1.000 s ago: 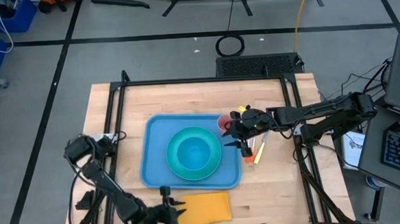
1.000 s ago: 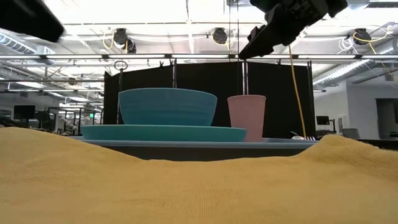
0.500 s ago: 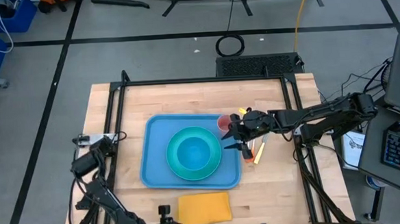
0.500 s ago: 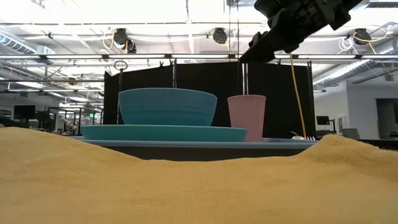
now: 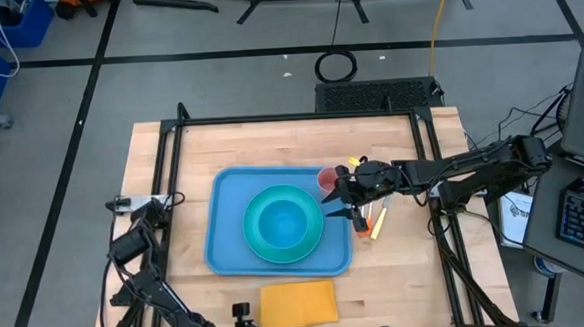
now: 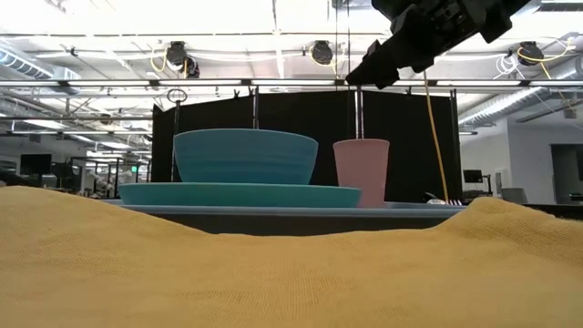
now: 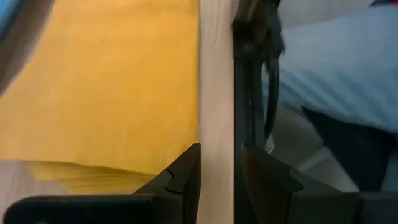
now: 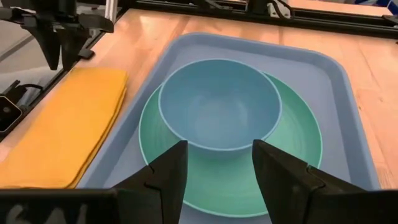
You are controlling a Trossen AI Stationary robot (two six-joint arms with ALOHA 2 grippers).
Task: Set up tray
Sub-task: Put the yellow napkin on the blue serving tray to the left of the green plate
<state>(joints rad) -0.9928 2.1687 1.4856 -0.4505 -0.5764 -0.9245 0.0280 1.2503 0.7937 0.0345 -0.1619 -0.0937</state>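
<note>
The tray [image 5: 225, 222] sat in the middle of the table [image 5: 271, 145]. On it lay a green plate [image 5: 316, 244] with a blue bowl [image 5: 281, 222] inside, and a pink cup [image 5: 327, 180] stood in its corner. The right gripper [image 5: 341, 202] hung above the cup, fingers apart, holding nothing. The left gripper [image 7: 217, 168] was by the orange napkin [image 5: 297, 304], a little open and empty.

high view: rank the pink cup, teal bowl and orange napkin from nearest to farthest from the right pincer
1. Pink cup, right beside the right pincer, at the tray's far right corner.
2. Teal bowl, mid-tray.
3. Orange napkin, on the table's near edge.
</note>
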